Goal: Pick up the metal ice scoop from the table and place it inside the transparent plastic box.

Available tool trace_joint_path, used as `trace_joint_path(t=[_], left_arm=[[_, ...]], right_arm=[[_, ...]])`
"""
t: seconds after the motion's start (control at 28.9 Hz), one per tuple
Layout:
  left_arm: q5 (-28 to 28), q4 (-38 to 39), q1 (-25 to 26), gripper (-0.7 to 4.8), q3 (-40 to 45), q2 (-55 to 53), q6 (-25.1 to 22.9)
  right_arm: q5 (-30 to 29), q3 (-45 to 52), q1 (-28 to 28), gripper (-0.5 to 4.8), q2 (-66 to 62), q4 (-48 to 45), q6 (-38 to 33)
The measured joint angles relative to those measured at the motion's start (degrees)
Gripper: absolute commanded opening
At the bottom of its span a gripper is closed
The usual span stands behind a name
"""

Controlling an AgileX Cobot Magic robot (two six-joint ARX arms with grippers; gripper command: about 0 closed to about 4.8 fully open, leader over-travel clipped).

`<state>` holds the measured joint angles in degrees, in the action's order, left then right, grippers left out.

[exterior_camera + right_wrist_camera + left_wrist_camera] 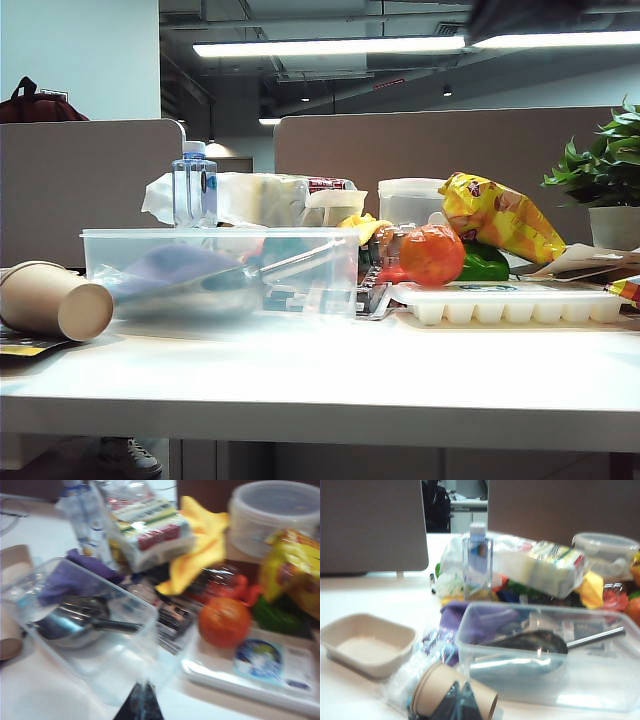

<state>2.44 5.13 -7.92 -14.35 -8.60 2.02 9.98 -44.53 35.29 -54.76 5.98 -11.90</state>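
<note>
Inside the clear box (220, 272) on the white table (320, 375) lies the scoop (530, 650), bowl on the box floor and handle slanting up toward the far rim. Nothing else shows plainly in the box; a purple cloth (75, 577) sits just behind its far wall. A paper cup (55, 298) lies on its side just beside the box, and a shallow beige tray (367, 642) stands near it. Behind the box stands a small water bottle (195, 185), and farther back a lidded clear tub (275, 515). A white ice tray (510, 300) lies near the box, with an orange ball (224, 621) on its edge.

The left gripper (456, 702) is raised in front of the cup, its dark tips pressed together with nothing between them. The right gripper (142, 705) is above the table at the near side of the box, its tips also together and empty.
</note>
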Motion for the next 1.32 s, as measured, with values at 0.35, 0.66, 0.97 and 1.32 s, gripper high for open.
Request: trace_joint_path(t=[0.35, 0.66, 0.97, 1.32], left_arm=[[0.0, -0.1, 0.0, -0.05, 7.0, 8.2, 0.0], [0.1, -0.3, 0.5, -0.05, 9.9, 8.3, 0.0], [0.1, 3.4, 0.5, -0.05, 14.1, 8.3, 0.0], [0.0, 4.3, 0.5, -0.05, 14.0, 8.3, 0.0]], right_arm=[[9.7, 11.8, 0.0, -0.08, 15.0, -3.9, -0.4], [15.8, 19.3, 0.0, -0.08, 22.5, -4.7, -1.4], [17.7, 24.7, 0.0, -0.08, 29.4, -5.2, -3.1], [18.4, 27.1, 0.0, -0.08, 35.0, -3.8, -3.2]])
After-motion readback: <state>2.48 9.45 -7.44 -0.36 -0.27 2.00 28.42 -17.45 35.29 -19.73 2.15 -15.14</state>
